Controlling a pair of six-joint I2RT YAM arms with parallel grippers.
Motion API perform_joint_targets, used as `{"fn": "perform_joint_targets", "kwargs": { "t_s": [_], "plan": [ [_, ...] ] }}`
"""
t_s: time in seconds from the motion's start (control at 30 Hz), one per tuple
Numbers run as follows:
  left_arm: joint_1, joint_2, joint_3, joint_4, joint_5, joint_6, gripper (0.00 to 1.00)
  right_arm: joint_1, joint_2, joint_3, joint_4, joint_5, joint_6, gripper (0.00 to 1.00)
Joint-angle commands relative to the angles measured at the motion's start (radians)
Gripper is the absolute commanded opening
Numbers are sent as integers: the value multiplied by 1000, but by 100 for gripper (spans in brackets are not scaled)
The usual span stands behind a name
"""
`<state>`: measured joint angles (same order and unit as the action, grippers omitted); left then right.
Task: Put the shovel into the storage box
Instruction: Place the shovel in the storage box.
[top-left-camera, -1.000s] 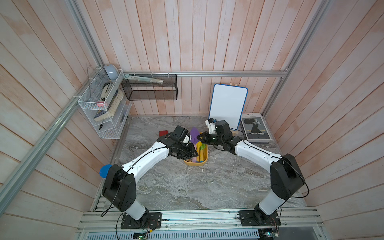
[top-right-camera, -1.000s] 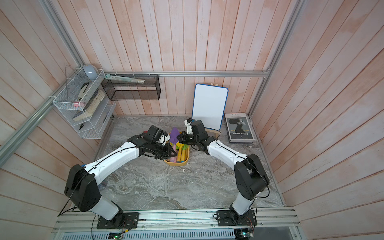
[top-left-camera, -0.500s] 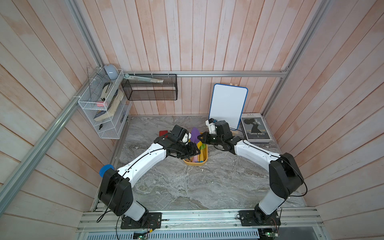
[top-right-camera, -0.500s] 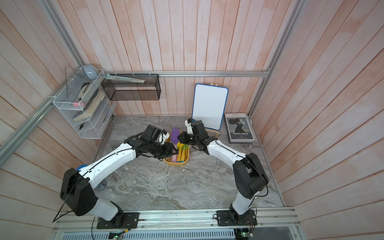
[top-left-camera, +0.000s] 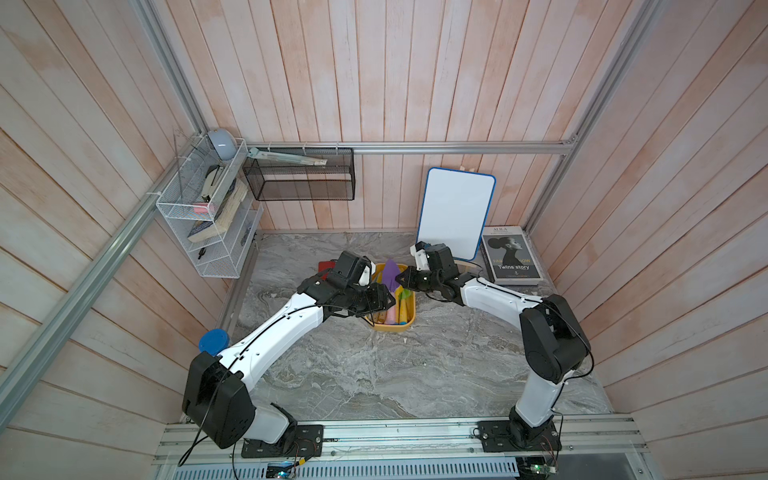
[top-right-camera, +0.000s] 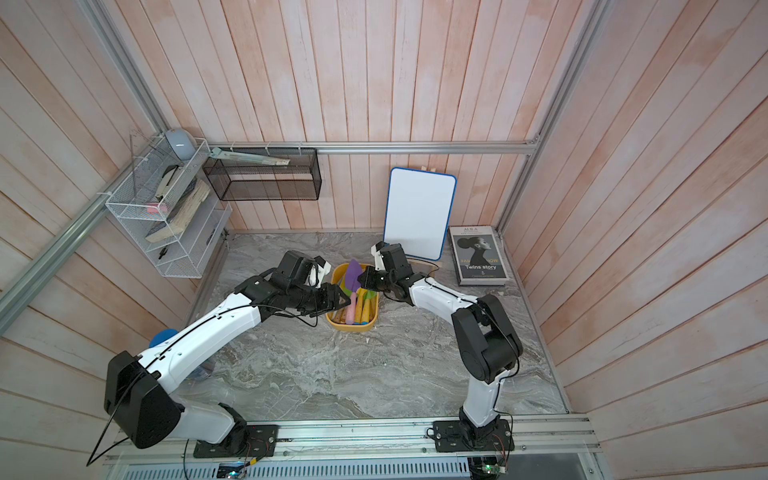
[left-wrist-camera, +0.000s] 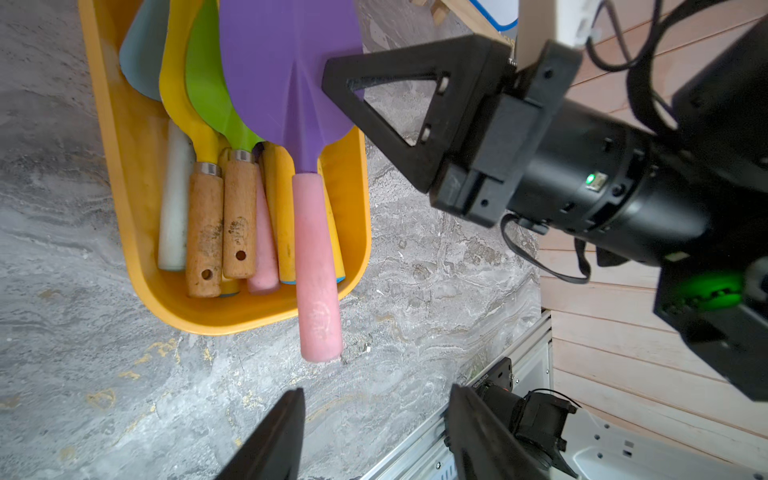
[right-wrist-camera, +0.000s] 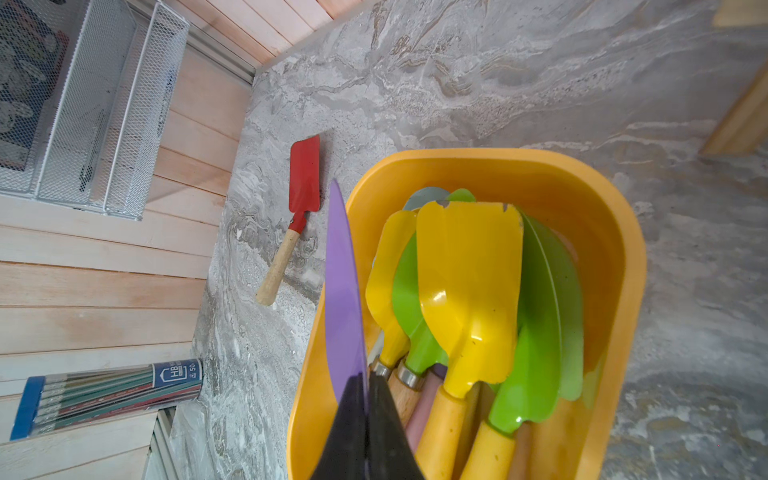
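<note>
The storage box (top-left-camera: 388, 328) (top-right-camera: 351, 328), a shallow yellow-orange tub, sits mid-table and holds several shovels. A purple shovel (top-left-camera: 390, 272) (top-right-camera: 354, 274) with a pink handle (left-wrist-camera: 316, 266) hangs over it, and the handle's end reaches past the box's near rim (left-wrist-camera: 124, 187). My right gripper (right-wrist-camera: 368, 380) (top-left-camera: 401, 279) is shut on the side edge of the purple blade (right-wrist-camera: 345, 291). My left gripper (left-wrist-camera: 376, 390) (top-left-camera: 384, 299) stands open just beyond the handle's end, touching nothing.
A red shovel (right-wrist-camera: 305, 178) (top-left-camera: 326, 266) lies on the table left of the box, beside my left arm. A whiteboard (top-left-camera: 455, 212) and a book (top-left-camera: 511, 255) stand behind the right arm. A white wire rack (top-left-camera: 203, 216) and a black mesh basket (top-left-camera: 301, 178) hang on the walls.
My left gripper has opened, let go of the pink handle and drawn back a little. The right gripper keeps its hold on the purple blade.
</note>
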<state>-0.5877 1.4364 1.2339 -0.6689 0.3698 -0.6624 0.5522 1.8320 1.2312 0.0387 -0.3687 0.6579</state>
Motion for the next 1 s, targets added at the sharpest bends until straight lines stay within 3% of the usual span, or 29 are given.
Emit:
{"fn": "perform_joint_targets", "kwargs": {
  "t_s": [0.0, 0.4, 0.97],
  "plan": [
    [-2, -31, -27, 18, -33, 9, 60, -8, 32, 43, 49, -4, -12, 0],
    [-3, -91, -60, 23, -55, 10, 60, -17, 121, 108, 21, 38, -70, 0],
    [-3, -111, -71, 3, -75, 24, 60, -18, 186, 64, 70, 56, -61, 0]
  ]
}}
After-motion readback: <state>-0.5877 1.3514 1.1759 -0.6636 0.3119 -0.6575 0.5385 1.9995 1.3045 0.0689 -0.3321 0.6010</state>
